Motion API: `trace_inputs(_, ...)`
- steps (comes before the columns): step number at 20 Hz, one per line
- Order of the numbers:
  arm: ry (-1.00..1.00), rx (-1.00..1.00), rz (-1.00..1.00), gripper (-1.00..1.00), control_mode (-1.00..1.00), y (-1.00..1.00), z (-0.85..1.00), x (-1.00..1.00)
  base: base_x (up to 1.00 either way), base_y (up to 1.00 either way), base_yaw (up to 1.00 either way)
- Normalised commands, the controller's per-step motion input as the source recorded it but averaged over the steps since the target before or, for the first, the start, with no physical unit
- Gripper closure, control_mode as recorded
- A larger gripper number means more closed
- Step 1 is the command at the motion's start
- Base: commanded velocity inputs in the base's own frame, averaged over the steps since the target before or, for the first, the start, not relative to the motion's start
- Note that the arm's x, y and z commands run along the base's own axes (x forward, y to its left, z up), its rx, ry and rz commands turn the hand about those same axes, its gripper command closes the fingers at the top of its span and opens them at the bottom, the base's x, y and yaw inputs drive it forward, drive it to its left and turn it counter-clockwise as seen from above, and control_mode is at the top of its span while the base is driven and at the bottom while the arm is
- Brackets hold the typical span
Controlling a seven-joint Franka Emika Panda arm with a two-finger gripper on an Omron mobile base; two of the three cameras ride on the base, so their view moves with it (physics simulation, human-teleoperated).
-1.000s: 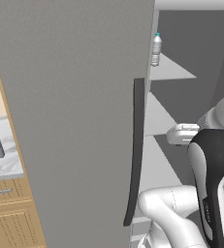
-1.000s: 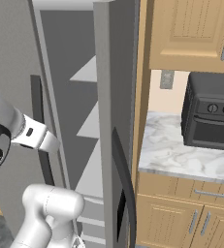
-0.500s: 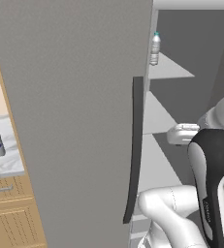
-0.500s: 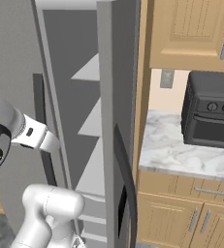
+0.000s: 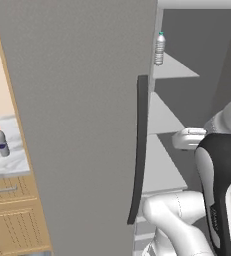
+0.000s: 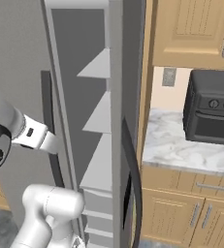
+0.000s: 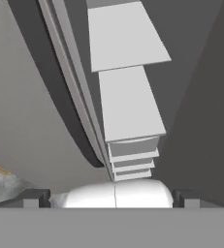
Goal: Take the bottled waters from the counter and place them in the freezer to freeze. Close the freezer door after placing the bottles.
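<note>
My arm rises folded in front of the open freezer [image 5: 197,100], elbow bent high, forearm reaching in toward the white shelves [image 7: 125,101]; my claw [image 7: 111,196] looks down along the stacked shelves and the lower drawers, its two dark tips set wide apart at the bottom corners of the hand view, nothing between them; the freezer door [image 5: 87,125] stands swung open to my right, the closed fridge door to my left, its long dark handle [image 5: 139,150] near my elbow; the teal-capped bottle [image 5: 159,48] stands upright on the top shelf; the red-capped bottle [image 5: 1,142] stands upright on the marble desk [image 5: 12,160], well to the left beyond the fridge door; a black toaster oven [image 6: 213,114] sits on the marble surface to the right.
</note>
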Motion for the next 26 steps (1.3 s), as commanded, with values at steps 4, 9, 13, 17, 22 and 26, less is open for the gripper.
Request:
trace_inputs(4,0.00,0.00,0.00,-1.00,1.00,0.00,0.00,0.00,-0.02,0.69,0.01)
trace_inputs(9,0.00,0.00,0.00,-1.00,1.00,0.00,0.00,0.00,-0.03,0.86,0.02)
trace_inputs(13,0.00,0.00,0.00,-1.00,1.00,0.00,0.00,0.00,-0.04,0.86,0.00)
trace_inputs(17,0.00,0.00,0.00,-1.00,1.00,0.00,0.00,0.00,0.00,0.83,0.00)
trace_inputs(22,0.00,0.00,0.00,-1.00,1.00,0.00,0.00,0.00,0.00,0.79,0.00)
trace_inputs(26,0.00,0.00,0.00,-1.00,1.00,0.00,0.00,0.00,0.00,0.73,0.00)
